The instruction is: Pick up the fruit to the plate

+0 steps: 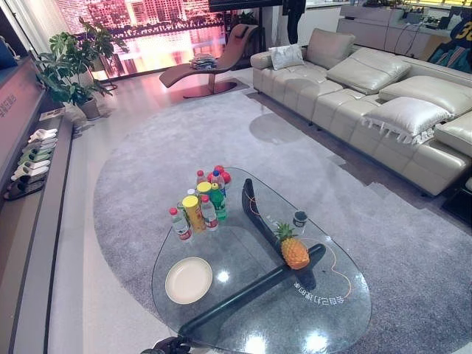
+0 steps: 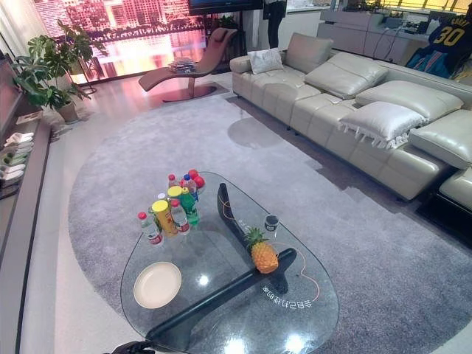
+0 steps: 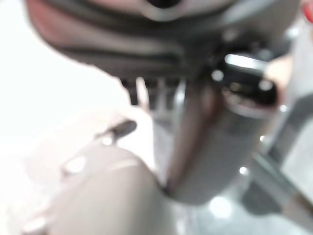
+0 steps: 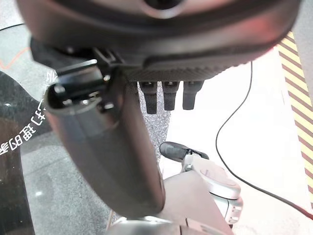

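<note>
Nothing of the job is done yet, as I read it: the pineapple (image 1: 293,249) stands upright on the glass table (image 1: 366,295) and the plate (image 1: 188,280) lies bare. My left hand (image 1: 168,345) hangs low at the table's near edge with loose fingers, holding nothing as far as its blurred wrist view lets me judge. My right hand (image 4: 166,49) is released too, its fingers (image 4: 168,95) straight and empty, hanging off the near right side of the table with the glass edge just beside the thumb. From the left hand the plate is just ahead; the pineapple is further ahead and off to the right, well apart from the plate and nearer my right hand. So everything is left: reach, grasp the fruit, carry it across, set it down. The path between fruit and plate looks open over bare glass. The bottles (image 1: 200,203) cluster beyond the plate, far from either hand, and a small jar (image 1: 299,221) sits just past the pineapple, so I would come at the fruit from the near side. The near rim is what I must clear when raising either hand. The plate sits near the table's left edge, so I would place gently to avoid pushing it off.
</note>
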You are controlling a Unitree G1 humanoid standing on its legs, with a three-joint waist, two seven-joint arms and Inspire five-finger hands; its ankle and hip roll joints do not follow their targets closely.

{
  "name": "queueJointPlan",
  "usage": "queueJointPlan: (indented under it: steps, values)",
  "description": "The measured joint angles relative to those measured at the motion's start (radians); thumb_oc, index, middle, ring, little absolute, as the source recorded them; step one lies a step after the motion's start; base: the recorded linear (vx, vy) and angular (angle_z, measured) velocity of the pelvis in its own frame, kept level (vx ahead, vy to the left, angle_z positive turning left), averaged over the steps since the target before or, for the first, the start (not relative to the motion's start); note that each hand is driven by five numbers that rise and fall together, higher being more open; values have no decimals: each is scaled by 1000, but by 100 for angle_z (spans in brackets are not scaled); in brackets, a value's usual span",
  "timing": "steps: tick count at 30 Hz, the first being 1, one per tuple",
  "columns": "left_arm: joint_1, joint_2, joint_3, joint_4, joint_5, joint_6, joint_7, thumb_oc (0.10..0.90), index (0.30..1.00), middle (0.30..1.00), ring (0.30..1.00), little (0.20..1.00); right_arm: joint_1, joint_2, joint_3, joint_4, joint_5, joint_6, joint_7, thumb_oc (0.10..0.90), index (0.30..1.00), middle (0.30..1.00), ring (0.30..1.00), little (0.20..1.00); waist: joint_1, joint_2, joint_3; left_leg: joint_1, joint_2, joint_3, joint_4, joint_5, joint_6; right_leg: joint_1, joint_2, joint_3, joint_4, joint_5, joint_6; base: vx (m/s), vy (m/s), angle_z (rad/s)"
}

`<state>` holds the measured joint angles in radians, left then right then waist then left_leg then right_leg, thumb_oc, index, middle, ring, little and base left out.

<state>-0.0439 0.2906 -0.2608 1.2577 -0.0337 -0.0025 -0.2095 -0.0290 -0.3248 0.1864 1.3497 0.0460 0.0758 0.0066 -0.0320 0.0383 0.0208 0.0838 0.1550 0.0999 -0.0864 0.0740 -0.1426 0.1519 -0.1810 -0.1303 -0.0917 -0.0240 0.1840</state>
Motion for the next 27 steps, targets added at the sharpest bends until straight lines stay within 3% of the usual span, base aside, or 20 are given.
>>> queueJointPlan:
  steps: [27]
  values:
    - [1,0,1,1,-1,11,4,800,900,900,900,900,0,0,0,2,0,5,0,800,900,900,900,900,2,-2,-9,0,0,-1,0,0,0,1,0,-1,0,0,0,0,0,0]
